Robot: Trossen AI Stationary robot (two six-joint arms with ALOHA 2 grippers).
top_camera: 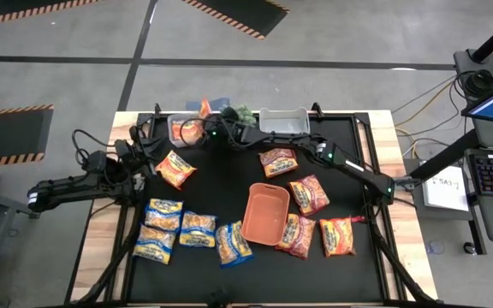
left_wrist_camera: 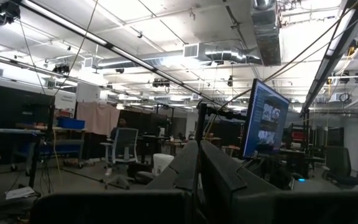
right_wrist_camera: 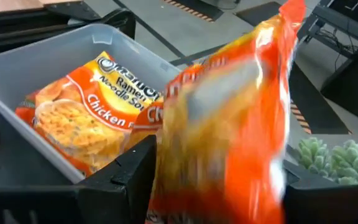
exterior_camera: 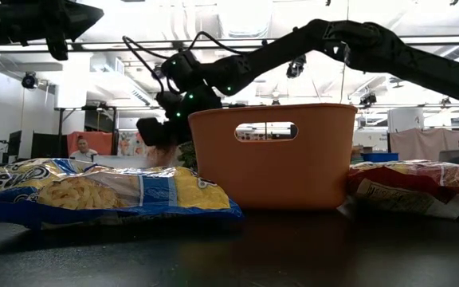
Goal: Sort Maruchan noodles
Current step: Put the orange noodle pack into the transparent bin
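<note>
My right gripper (top_camera: 210, 128) reaches across the table to its far left and is shut on an orange noodle packet (right_wrist_camera: 229, 124) over the left clear bin (top_camera: 175, 121). That bin holds another orange packet (right_wrist_camera: 82, 118). On the black mat lie an orange packet (top_camera: 176, 168), several yellow-and-blue packets (top_camera: 163, 212), three dark red ones (top_camera: 309, 193) and one more orange packet (top_camera: 338, 236). My left gripper (left_wrist_camera: 197, 168) waits shut at the table's left side, pointing out into the room. My right gripper pinches the orange packet between its two fingers at the packet's lower end (right_wrist_camera: 210, 199). The fingers come from the table's right side. The packet sticks out beyond the fingers, lifted clear above the left bin.
An orange plastic tray (top_camera: 266, 212) stands mid-table among the packets. A second clear bin (top_camera: 283, 120) sits at the far edge, right of the first, with a small green plant (right_wrist_camera: 328, 158) between the two. Monitors and cables lie past the table's right edge.
</note>
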